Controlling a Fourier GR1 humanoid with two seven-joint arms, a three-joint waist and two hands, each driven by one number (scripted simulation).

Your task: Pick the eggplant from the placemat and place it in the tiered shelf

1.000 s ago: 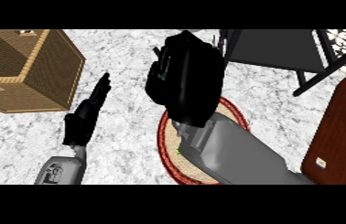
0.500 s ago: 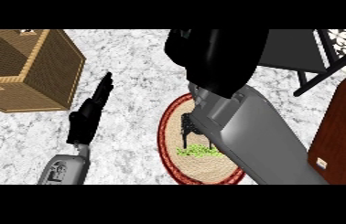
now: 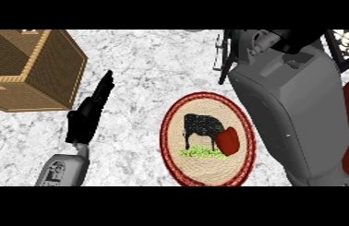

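The right robot hand (image 3: 294,38) is up at the top right of the head view, mostly cut off by the edge, so I cannot tell whether it is open or closed or what, if anything, it holds; its wide grey forearm (image 3: 293,114) runs down the right side. Just beside it stand the dark uprights of the tiered shelf (image 3: 225,59), only partly in view. The eggplant shows nowhere: the round placemat (image 3: 208,139) on the marbled worktop (image 3: 150,73) carries only its printed picture of a black cow and, lying on it, a red object, so the eggplant is probably in the right hand, hidden. This looks like the carrying step, with the hand over the shelf. The next move calls for lowering onto a tier and letting go cleanly. The left robot hand (image 3: 88,116) rests open near a wooden crate (image 3: 37,70), fingers straight.
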